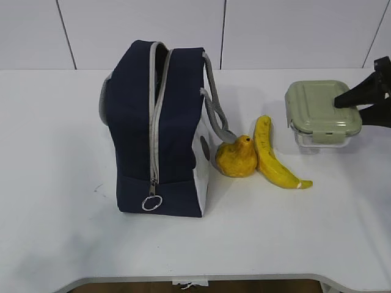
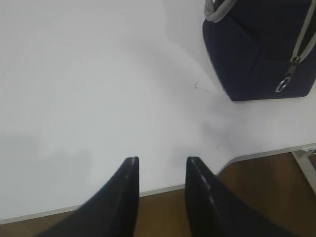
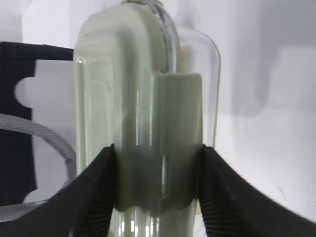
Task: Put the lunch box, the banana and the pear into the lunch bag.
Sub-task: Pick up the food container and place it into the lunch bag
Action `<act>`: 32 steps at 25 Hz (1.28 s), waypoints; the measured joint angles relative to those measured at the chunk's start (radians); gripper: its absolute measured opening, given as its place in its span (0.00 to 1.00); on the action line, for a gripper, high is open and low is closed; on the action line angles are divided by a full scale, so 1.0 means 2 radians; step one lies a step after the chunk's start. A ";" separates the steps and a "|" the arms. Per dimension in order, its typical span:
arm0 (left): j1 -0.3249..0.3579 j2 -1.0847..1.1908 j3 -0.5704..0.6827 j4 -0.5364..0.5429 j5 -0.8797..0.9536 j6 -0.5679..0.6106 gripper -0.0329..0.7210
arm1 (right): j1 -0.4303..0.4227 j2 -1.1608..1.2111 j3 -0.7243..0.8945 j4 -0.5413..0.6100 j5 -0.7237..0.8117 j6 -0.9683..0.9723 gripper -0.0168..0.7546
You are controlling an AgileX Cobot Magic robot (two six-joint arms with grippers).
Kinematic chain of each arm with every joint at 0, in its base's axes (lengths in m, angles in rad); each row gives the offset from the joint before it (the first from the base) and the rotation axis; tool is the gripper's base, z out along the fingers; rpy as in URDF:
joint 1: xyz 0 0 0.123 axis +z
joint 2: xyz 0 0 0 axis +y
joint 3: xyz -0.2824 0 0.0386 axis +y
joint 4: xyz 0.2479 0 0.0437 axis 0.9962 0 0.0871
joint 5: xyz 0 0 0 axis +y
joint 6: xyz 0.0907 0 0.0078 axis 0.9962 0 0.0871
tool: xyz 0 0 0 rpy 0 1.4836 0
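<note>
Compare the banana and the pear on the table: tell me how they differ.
The banana is long, curved and slim; the pear is squat and lumpy with a short neck. The banana is lighter yellow with a pale tip; the pear is deeper golden. The banana lies farther from the lunch bag; the pear sits right beside it. Both are yellow, rest on the table and touch each other.

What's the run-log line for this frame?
right gripper: shut on lunch box | left gripper: open, empty | banana, pear: on table | lunch bag: unzipped
</note>
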 joint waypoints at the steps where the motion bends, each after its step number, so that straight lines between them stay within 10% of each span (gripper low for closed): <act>1: 0.000 0.002 0.000 -0.011 -0.002 0.000 0.37 | 0.000 -0.009 0.000 0.000 0.001 0.005 0.50; 19: 0.000 0.199 -0.013 -0.246 -0.139 0.030 0.51 | 0.032 -0.143 0.001 -0.003 0.014 0.085 0.50; 32: 0.000 0.488 -0.192 -0.287 -0.047 0.122 0.62 | 0.123 -0.151 0.001 0.052 0.024 0.089 0.50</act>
